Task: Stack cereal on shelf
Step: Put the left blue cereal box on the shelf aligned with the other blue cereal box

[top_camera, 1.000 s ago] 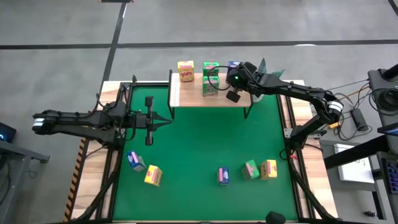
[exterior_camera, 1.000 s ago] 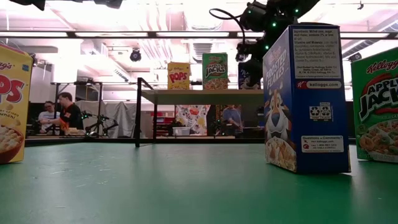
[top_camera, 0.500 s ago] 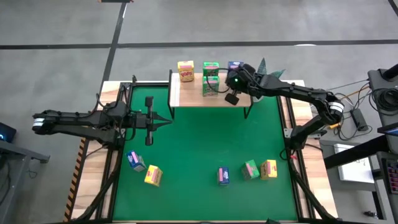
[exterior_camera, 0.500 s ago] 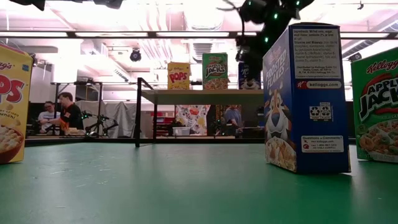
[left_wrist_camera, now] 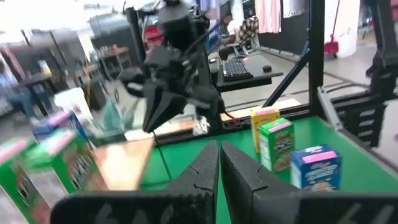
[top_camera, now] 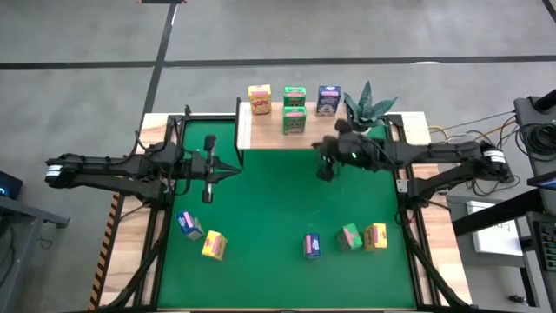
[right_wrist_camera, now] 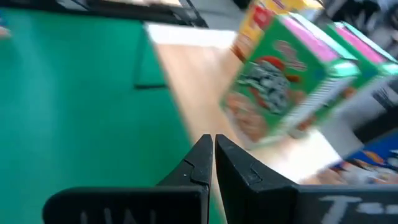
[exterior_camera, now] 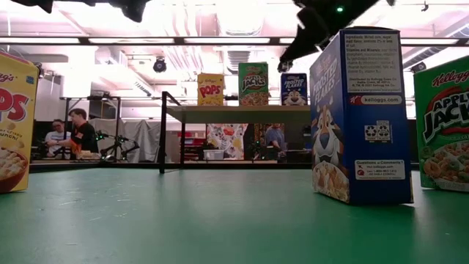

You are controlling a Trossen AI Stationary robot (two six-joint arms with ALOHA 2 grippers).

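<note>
The shelf (top_camera: 261, 137), a pale plank on black legs, stands at the table's far edge. On it stand a yellow cereal box (top_camera: 259, 99), two green ones (top_camera: 294, 96) (top_camera: 294, 121), one in front of the other, and a blue one (top_camera: 328, 100). My right gripper (top_camera: 325, 169) hangs shut over the green mat just in front of the shelf's right end, holding nothing. My left gripper (top_camera: 236, 167) is shut and level at the left, also holding nothing. On the near mat lie or stand several more boxes: blue (top_camera: 189, 224), yellow (top_camera: 213, 245), blue (top_camera: 313, 245), green (top_camera: 350, 236), yellow (top_camera: 375, 236).
A spiky potted plant (top_camera: 369, 104) stands just right of the shelf. The low view has a yellow box (exterior_camera: 11, 121), a blue box (exterior_camera: 363, 117) and a green box (exterior_camera: 443, 125) close in front. Bare green mat (top_camera: 278, 200) lies between the shelf and the near boxes.
My right gripper, shut throughout, has drawn back from the shelf's right end toward the table's near edge, and now hangs over the mat. The blue box it stood at stays upright on the shelf, now in full view.
</note>
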